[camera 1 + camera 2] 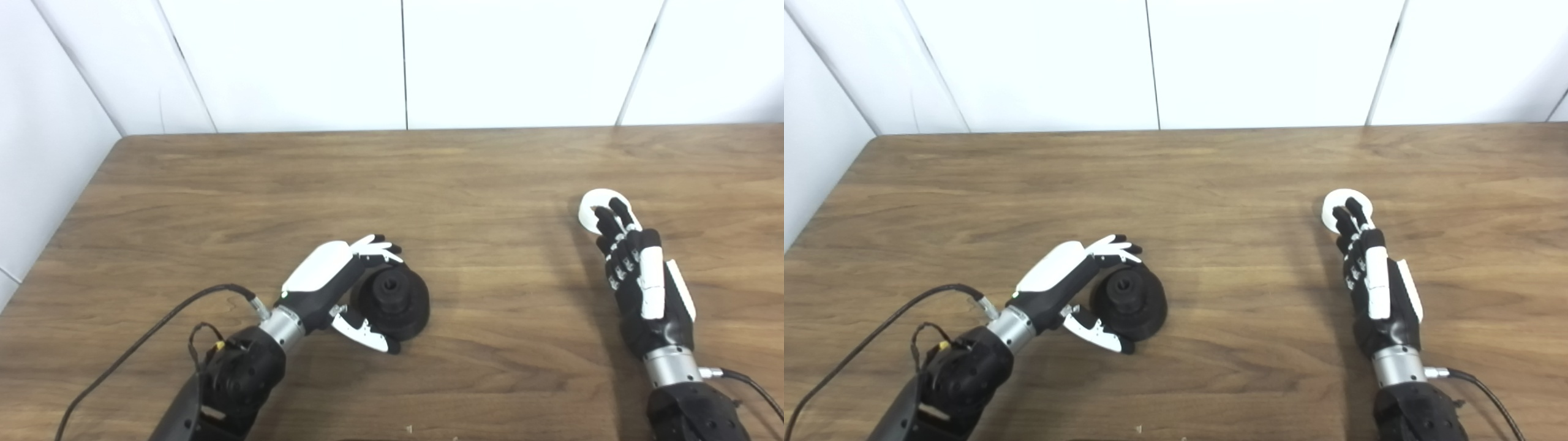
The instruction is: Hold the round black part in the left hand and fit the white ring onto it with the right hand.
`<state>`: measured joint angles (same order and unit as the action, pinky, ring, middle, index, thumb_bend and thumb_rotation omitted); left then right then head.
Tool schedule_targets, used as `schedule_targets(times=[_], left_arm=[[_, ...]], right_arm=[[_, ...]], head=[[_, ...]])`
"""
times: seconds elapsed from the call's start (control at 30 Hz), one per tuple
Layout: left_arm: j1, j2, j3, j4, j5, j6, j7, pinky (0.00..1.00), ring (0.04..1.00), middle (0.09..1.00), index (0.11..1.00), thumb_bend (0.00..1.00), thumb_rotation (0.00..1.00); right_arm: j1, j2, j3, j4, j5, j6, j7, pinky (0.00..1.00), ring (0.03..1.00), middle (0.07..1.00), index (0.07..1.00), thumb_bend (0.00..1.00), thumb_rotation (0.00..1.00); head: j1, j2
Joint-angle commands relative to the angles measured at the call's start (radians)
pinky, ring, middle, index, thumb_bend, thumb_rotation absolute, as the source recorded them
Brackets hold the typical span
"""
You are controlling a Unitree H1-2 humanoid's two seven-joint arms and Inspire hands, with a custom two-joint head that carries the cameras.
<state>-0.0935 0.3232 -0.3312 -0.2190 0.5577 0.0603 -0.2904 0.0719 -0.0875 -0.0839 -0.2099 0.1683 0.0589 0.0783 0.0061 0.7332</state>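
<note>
The round black part [395,300] rests on the wooden table [429,184], left of centre near the front. My left hand [324,275] is cupped around it from the left, with fingers [376,248] over its far rim and the thumb [367,331] at its near rim; the hand is partly closed and the part is not lifted. The white ring [588,211] lies flat on the table at the right. My right hand [643,282] is open with fingers stretched out, and its fingertips [609,214] overlap the ring's near side. The same scene shows in the right eye view: part [1130,300], ring [1331,211].
White wall panels [404,61] stand behind the table's back edge and along its left side. A black cable [153,324] runs from my left wrist to the front left. Another cable [747,383] leaves my right wrist.
</note>
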Motion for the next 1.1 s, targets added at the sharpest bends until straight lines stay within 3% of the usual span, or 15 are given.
schedule_targets(times=[0.0,0.43,0.5,0.57,0.67,0.73,0.9,1.07], left_arm=[[0.009,-0.008,-0.009,-0.043,0.031,-0.017,0.016,0.91,0.966,0.882,0.598,0.88,0.23],[0.073,-0.049,-0.034,-0.082,0.056,-0.013,0.001,0.97,0.990,0.908,0.608,0.85,0.22],[0.074,-0.051,-0.033,-0.082,0.056,-0.011,0.001,0.97,0.991,0.909,0.610,0.85,0.21],[0.072,-0.052,-0.033,-0.078,0.055,-0.013,0.002,0.98,0.994,0.911,0.612,0.85,0.22],[0.068,-0.051,-0.033,-0.068,0.053,-0.022,0.006,0.99,0.997,0.913,0.615,0.85,0.22],[0.066,-0.050,-0.032,-0.060,0.053,-0.026,0.008,0.99,0.998,0.913,0.614,0.85,0.22],[0.062,-0.049,-0.031,-0.037,0.059,-0.052,0.026,0.98,0.990,0.905,0.608,0.86,0.22],[0.061,-0.053,-0.032,-0.018,0.061,-0.070,0.035,0.98,0.991,0.906,0.608,0.86,0.22]], right_arm=[[0.032,0.016,0.005,-0.043,0.004,-0.013,-0.003,1.00,0.988,0.939,0.967,0.61,1.00],[0.032,0.014,0.009,-0.056,-0.011,-0.008,-0.016,1.00,0.977,0.935,0.963,0.61,0.99],[0.026,0.008,0.009,-0.057,-0.033,-0.015,-0.022,1.00,0.970,0.934,0.950,0.60,0.89],[0.013,-0.007,0.012,-0.060,-0.083,-0.027,-0.033,0.92,0.948,0.930,0.934,0.60,0.70],[-0.043,-0.043,0.015,-0.068,-0.275,-0.049,-0.087,0.82,0.888,0.894,0.893,0.64,0.57],[-0.105,-0.072,0.009,-0.072,-0.379,-0.040,-0.115,0.86,0.902,0.885,0.817,0.73,0.45],[-0.262,-0.173,0.027,-0.013,-0.623,-0.021,-0.157,0.94,0.942,0.895,0.742,0.80,0.38],[-0.396,-0.249,0.061,0.159,-0.706,0.007,-0.153,1.00,0.985,0.910,0.695,0.90,0.28]], head=[[-0.002,0.001],[-0.017,0.009],[-0.023,0.010],[-0.024,0.012],[-0.031,0.010],[-0.034,0.008],[-0.047,0.000],[-0.048,-0.004]])
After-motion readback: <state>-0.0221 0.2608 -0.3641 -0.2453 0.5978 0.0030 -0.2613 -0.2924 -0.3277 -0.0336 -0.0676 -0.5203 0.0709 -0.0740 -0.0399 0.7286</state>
